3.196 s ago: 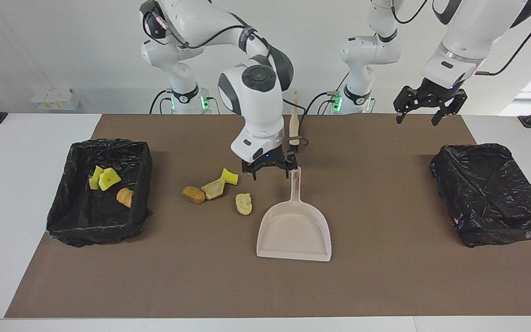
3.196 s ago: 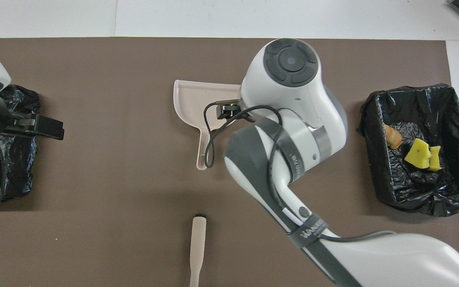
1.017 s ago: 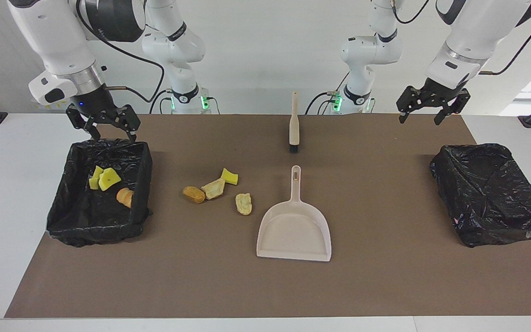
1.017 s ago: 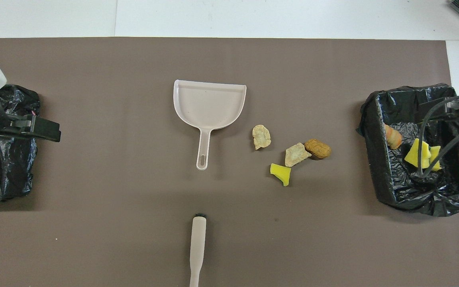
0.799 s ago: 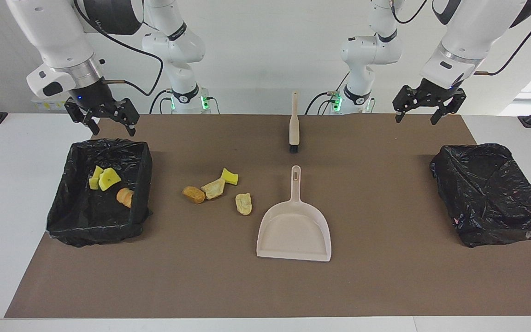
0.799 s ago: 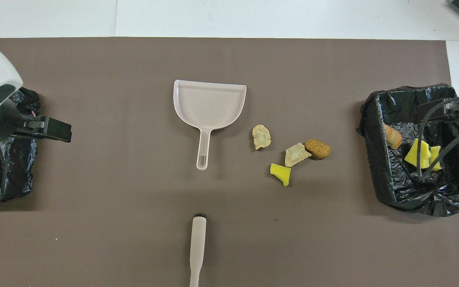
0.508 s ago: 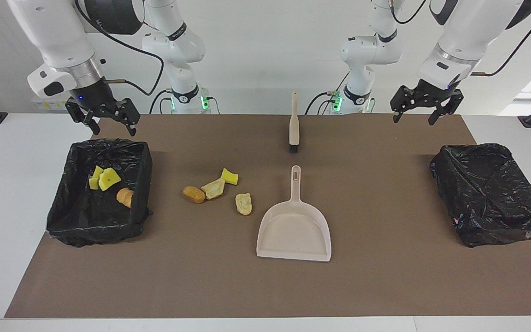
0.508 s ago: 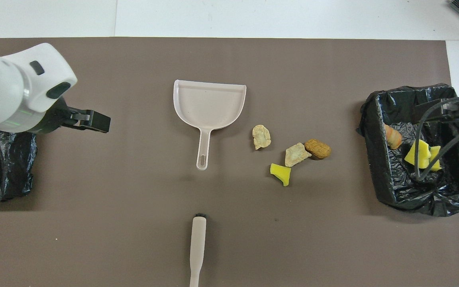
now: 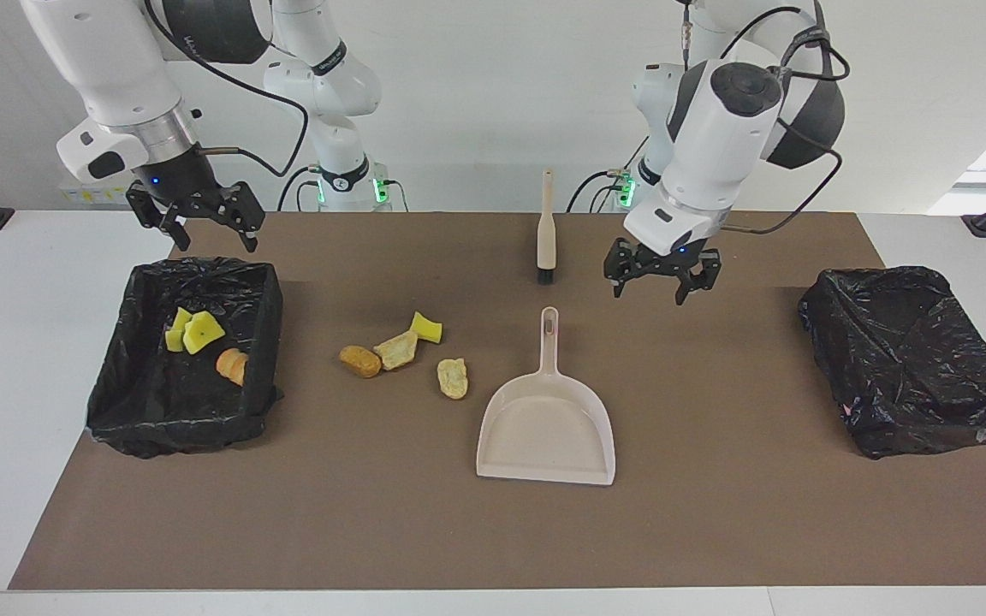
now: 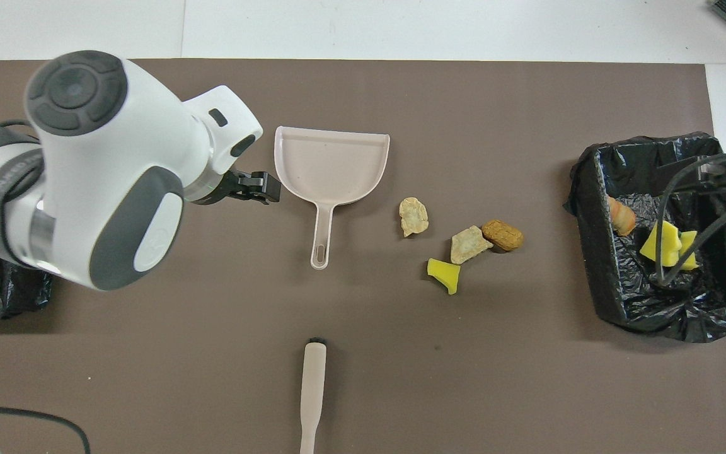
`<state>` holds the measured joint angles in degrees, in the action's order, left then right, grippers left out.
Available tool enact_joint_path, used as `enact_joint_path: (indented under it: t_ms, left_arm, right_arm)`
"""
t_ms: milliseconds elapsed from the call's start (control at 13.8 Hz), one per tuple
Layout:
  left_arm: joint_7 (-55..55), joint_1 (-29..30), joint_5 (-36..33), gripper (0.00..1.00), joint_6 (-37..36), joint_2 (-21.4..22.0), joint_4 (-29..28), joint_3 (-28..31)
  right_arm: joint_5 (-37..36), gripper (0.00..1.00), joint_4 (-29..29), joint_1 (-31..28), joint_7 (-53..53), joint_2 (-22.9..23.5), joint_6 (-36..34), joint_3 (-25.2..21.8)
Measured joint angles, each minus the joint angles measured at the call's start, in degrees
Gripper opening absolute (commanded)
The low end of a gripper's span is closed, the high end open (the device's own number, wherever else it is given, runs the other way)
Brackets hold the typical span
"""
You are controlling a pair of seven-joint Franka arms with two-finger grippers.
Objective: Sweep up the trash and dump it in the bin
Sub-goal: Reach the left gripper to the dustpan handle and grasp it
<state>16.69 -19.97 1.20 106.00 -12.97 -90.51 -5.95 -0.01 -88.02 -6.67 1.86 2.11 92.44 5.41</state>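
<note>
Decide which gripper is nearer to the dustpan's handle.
Left. The left gripper, open, hangs over the mat just beside the dustpan handle; the right gripper, open, waits over the bin holding trash.

Left hand (image 9: 662,278) hung open over mat beside dustpan (image 9: 546,417) handle; right hand (image 9: 198,222) open above bin (image 9: 264,342) edge; four trash (image 9: 397,350) scraps lay beside dustpan.

I see a white bench (image 9: 22,359) covered by a brown mat (image 9: 715,513). A plain white wall (image 9: 476,103) rises at the robots' end, with bright light at one edge.
</note>
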Motion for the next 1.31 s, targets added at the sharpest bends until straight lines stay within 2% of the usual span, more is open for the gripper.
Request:
enact_joint_path:
  t_ms: [291, 508, 799, 1017, 1089, 1307]
  left_arm:
    - [6.21, -5.14, 0.0, 1.0, 9.25, -7.05, -1.7, -0.02]
    - [8.47, -8.16, 0.0, 1.0, 15.85, -7.8, -6.62, -0.04]
    - [9.2, -8.88, 0.0, 1.0, 19.11, -7.81, -9.42, 0.22]
    - [9.2, -8.87, 0.0, 0.83, 19.76, -7.87, -10.35, 0.48]
    - [9.19, -8.86, 0.0, 0.81, 20.17, -7.89, -10.47, 0.52]
    - [9.18, -8.86, 0.0, 0.77, 20.7, -8.14, -10.7, 0.48]
  right_arm:
    - [0.0, 1.0, 0.0, -0.39, 0.0, 0.0, -0.43, -0.27]
    - [-0.46, 1.0, 0.01, -0.53, 0.0, 0.0, -0.6, -0.86]
    - [-1.35, 1.0, 0.0, -0.05, 0.0, 0.0, -0.66, -0.28]
    - [-1.35, 1.0, -0.17, 0.12, 0.0, -0.01, -0.78, -0.2]
    - [-1.35, 0.94, -0.31, 0.15, 0.0, -0.04, -0.87, -0.2]
    - [-1.34, 0.88, -0.58, 0.38, 0.0, -0.08, -1.06, -0.1]
